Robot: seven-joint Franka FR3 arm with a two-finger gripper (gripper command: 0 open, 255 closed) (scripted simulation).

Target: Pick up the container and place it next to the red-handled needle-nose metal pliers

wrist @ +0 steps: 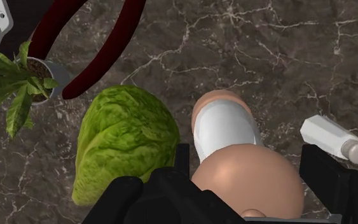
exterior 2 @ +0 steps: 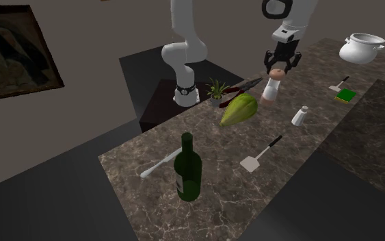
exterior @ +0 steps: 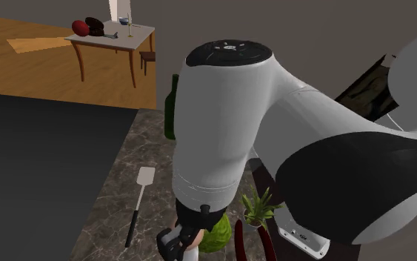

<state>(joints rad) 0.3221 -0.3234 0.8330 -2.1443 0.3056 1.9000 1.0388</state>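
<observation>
What worries me most is the grip. The tool (exterior 2: 277,68) is pinching the tall, slim container with a tan bulb top, white middle band and tan foot (exterior 2: 271,87) by that rounded top alone. The wrist view shows the black fingers (wrist: 182,162) pressed against either side of the bulb. I judge that a smooth, curved surface like that could slip or let the body swing if I move sharply.

The landing area is crowded. The long pliers with dark red handles and a grey metal nose (exterior 2: 244,85) lie right of centre in the upper part of the second exterior view, just beside the container. A crinkled green lettuce head (exterior 2: 239,109) sits below them, and a small potted plant in a grey pot (exterior 2: 216,90) lies to their left. Carried low, the foot could clip the lettuce or come down on a handle and topple. A small white shaker with a grey cap (exterior 2: 300,115) stands down and to the right, within reach of a careless swing.

The container hangs upright under the tool, upper right of centre in that view. Its foot is at or just above the dark marbled stone tabletop (exterior 2: 218,188), and I cannot tell which. It looks narrow and top-heavy, so I think it would tip easily if released at a tilt.
</observation>
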